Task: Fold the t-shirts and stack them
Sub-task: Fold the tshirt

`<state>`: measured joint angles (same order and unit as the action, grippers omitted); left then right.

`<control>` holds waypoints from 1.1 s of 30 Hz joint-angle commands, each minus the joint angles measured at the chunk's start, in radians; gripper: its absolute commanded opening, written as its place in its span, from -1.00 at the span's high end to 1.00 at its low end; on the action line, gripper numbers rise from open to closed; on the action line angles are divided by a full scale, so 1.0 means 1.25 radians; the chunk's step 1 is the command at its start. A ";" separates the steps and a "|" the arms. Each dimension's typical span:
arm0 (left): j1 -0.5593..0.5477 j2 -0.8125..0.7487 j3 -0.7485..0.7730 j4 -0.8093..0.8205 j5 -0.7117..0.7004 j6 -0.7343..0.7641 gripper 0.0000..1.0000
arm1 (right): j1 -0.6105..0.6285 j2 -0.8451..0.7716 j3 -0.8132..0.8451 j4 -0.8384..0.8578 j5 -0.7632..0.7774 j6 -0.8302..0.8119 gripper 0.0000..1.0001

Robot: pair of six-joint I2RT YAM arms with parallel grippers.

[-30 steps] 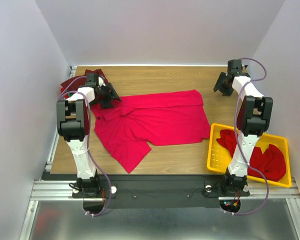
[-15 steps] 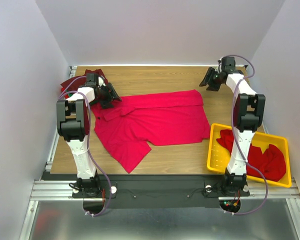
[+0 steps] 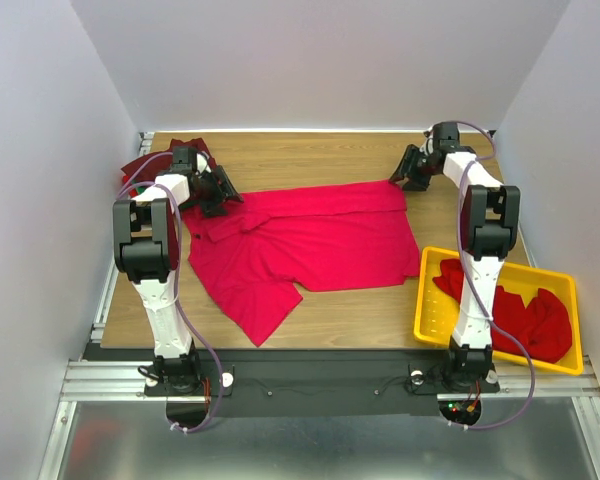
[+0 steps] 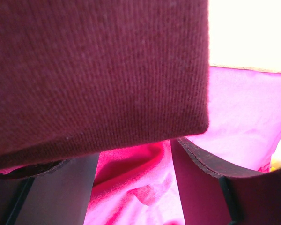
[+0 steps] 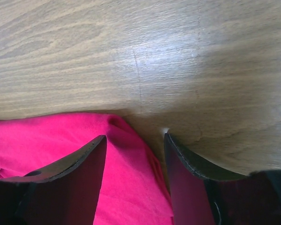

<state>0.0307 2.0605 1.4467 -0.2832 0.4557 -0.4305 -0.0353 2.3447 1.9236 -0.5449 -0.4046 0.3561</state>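
Note:
A bright red t-shirt (image 3: 310, 240) lies spread across the middle of the wooden table, one sleeve pointing toward the front left. My left gripper (image 3: 216, 190) sits low at its back left edge. In the left wrist view the jaws stand apart over rumpled red cloth (image 4: 140, 187), and a dark maroon cloth (image 4: 93, 70) covers the upper part of that view. My right gripper (image 3: 406, 172) is at the shirt's back right corner. It is open, its fingers (image 5: 70, 173) on either side of that corner (image 5: 126, 154), just above the wood.
A heap of dark red shirts (image 3: 140, 162) lies in the back left corner behind my left arm. A yellow slotted tray (image 3: 426, 300) at the front right holds more red shirts (image 3: 540, 320). Grey walls close in the table on three sides.
My right gripper has swung left from the back right of the table to the shirt's back right corner. The left arm and the shirt have not moved.

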 commanded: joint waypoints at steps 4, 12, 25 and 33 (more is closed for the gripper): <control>0.021 0.043 -0.017 -0.088 -0.085 0.039 -0.48 | 0.015 0.007 0.014 0.026 -0.040 0.016 -0.07; 0.022 0.049 -0.010 -0.090 -0.082 0.041 -0.48 | 0.021 0.008 0.037 0.027 -0.057 0.037 0.81; 0.022 0.045 -0.030 -0.088 -0.095 0.052 -0.48 | 0.018 -0.142 0.022 0.037 0.252 0.004 0.78; 0.022 0.049 -0.033 -0.083 -0.090 0.054 -0.48 | -0.002 -0.169 0.004 0.052 0.319 -0.005 0.33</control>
<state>0.0319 2.0636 1.4528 -0.2920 0.4561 -0.4198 -0.0071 2.1616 1.9236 -0.5266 -0.1001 0.3710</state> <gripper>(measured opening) 0.735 0.259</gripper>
